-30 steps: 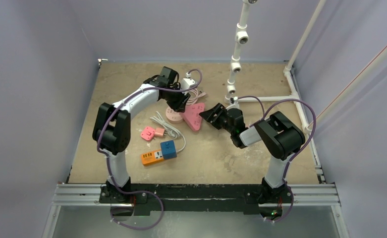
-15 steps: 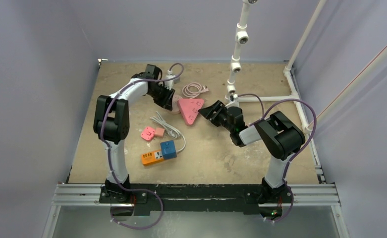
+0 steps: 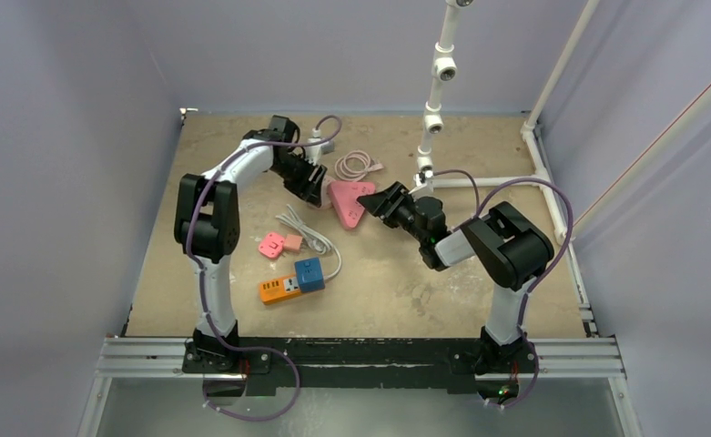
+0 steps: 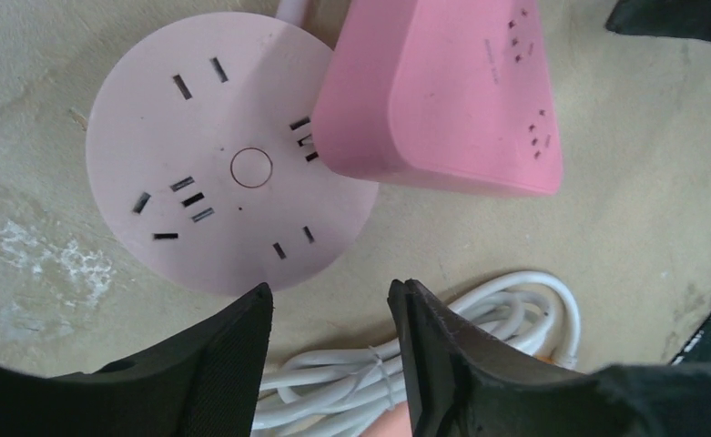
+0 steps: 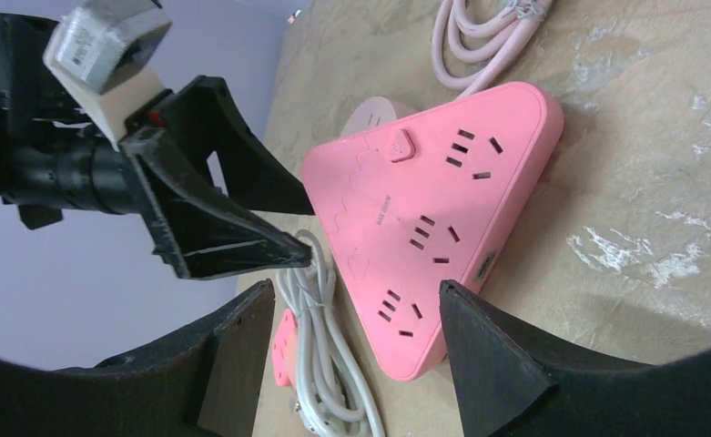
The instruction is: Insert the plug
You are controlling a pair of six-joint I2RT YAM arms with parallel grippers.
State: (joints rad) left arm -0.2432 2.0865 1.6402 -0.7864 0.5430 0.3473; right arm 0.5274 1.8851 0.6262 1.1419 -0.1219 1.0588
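Plug cable [image 3: 356,167] sits beyond my left gripper [image 4: 330,291] and right gripper [image 5: 356,289], both gaping empty, near enough to collide.

Top external: high above and behind the arm bases, looking down over the whole worktop [image 3: 397,282], far off. Left wrist: close, facing almost straight down past the left gripper [image 4: 330,291] onto round socket [image 4: 215,182] and triangular power strip [image 4: 442,100]. Right wrist: low, close, rolled sideways, facing past the right gripper [image 5: 351,289] along the worktop. Common to all three: the strip and white cable [image 4: 360,378].
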